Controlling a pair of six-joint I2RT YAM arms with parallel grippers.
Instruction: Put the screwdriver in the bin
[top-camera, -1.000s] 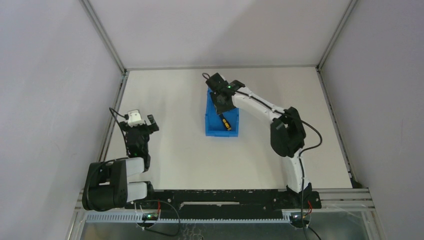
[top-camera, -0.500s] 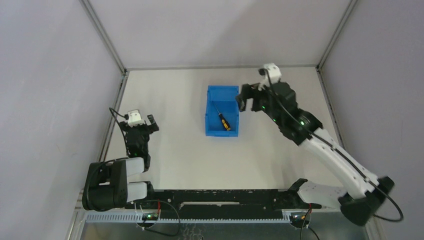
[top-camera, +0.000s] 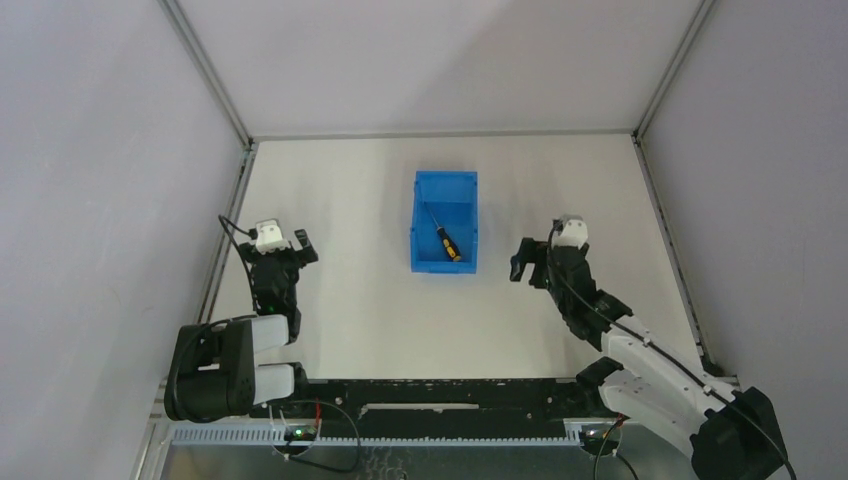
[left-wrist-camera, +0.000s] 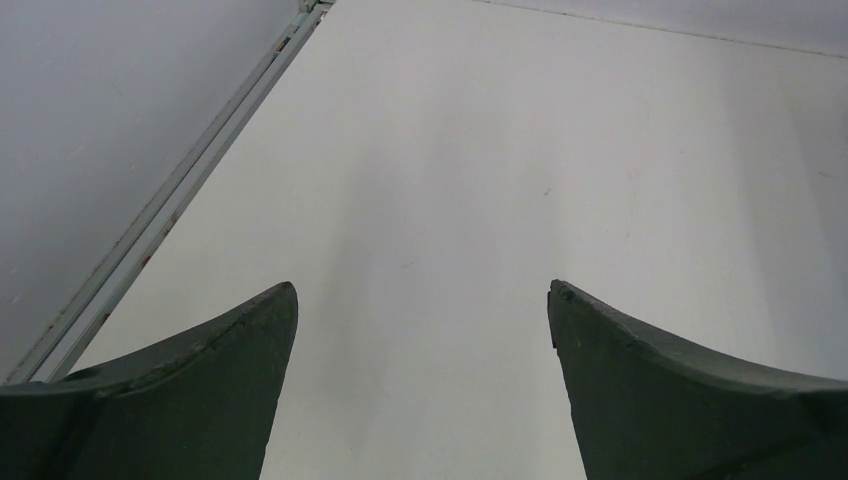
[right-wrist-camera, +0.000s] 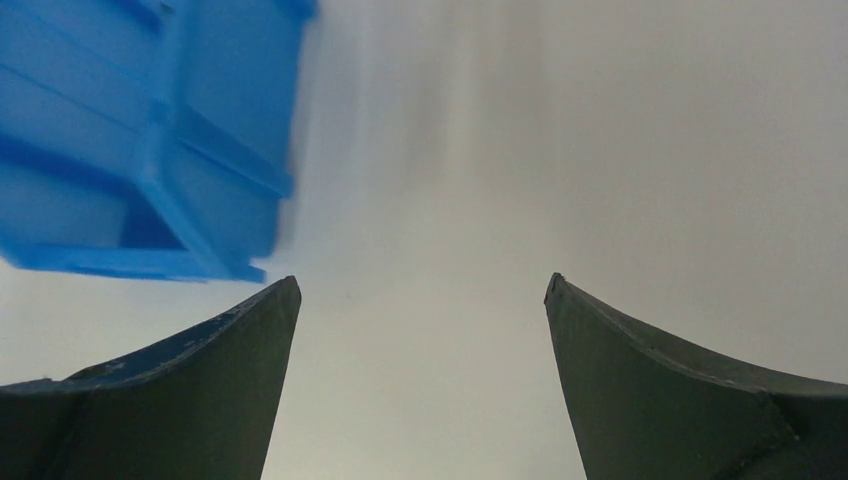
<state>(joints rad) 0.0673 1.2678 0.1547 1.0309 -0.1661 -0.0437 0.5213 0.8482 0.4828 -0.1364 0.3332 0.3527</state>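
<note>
From above, the screwdriver lies inside the bin, flat on its floor. Its long axis runs diagonally, the shaft toward the far left and the handle toward the near right. The right gripper is the nearer one, just right of the bin on the worktop, with its jaws apart and empty. The left gripper sits well apart to the left, also spread. The left wrist view shows only bare worktop between its parted fingers. In the right wrist view the bin is blurred, ahead and to the left of the parted fingers, with nothing held. Judged from this, the placing looks done.
</note>
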